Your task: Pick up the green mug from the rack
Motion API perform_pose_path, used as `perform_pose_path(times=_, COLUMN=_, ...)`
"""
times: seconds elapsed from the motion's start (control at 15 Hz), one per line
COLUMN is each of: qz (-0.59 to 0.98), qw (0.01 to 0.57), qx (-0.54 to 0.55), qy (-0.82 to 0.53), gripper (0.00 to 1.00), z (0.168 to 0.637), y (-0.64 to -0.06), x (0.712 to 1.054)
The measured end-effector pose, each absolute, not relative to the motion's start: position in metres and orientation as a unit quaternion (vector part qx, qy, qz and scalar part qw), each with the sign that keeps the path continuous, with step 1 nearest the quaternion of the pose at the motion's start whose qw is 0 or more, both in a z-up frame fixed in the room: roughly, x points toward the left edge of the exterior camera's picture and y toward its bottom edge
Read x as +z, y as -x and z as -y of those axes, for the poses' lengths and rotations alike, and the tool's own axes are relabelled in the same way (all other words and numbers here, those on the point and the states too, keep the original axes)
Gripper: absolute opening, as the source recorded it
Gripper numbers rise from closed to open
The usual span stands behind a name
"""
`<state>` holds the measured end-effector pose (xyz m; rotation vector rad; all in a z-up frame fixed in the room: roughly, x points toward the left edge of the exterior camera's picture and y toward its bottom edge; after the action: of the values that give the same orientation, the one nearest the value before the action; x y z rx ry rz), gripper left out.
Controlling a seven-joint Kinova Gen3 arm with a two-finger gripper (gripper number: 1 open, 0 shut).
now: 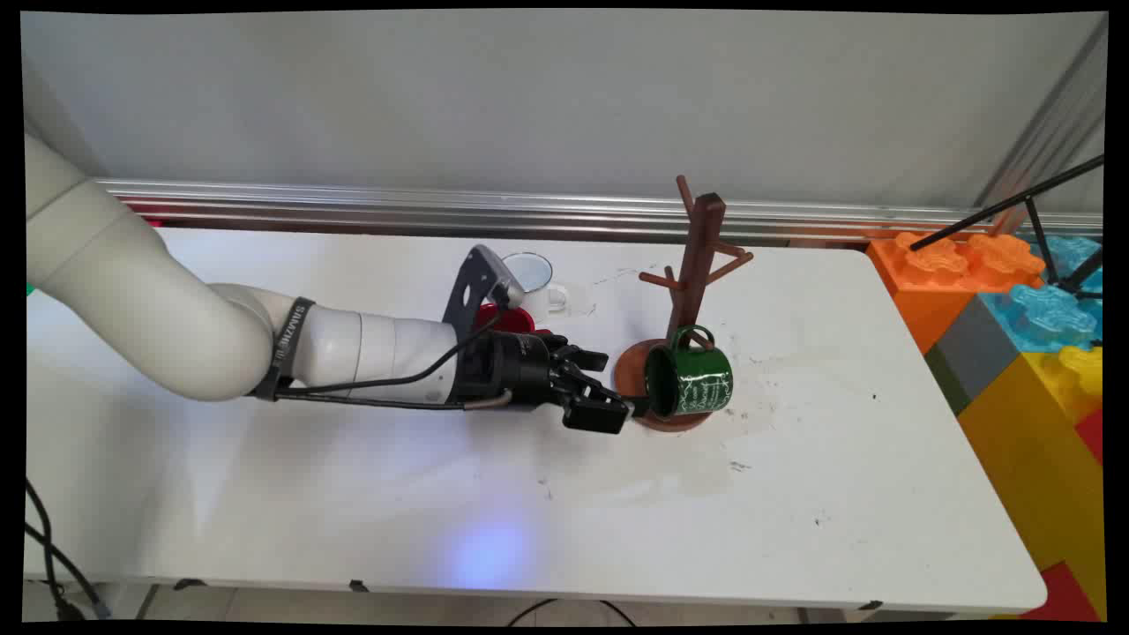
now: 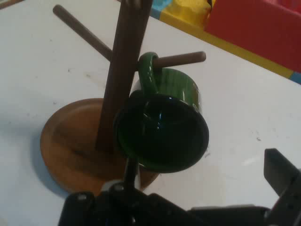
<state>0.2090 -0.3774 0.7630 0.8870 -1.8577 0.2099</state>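
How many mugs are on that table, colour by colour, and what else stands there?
Green mug, hanging on the rack by its handle: 1
White mug: 1
Red mug, partly hidden behind the arm: 1
Wooden mug rack: 1
Total: 4

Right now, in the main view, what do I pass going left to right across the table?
Red cup → gripper → green mug hanging on the mug tree → toy blocks.

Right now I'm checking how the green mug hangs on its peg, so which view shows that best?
The hand view: the green mug is large near the middle of it, its handle looped over a peg of the wooden mug tree. The main view shows the mug smaller, side-on, above the tree's base, with the gripper beside its rim.
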Motion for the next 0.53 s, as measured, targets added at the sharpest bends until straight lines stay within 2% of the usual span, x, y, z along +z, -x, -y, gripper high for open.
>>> perform_pose_path(times=0.53, qz=0.764, qw=0.531, qx=0.080, qy=-0.359, gripper=1.00, z=0.380, y=-0.198, x=0.743)
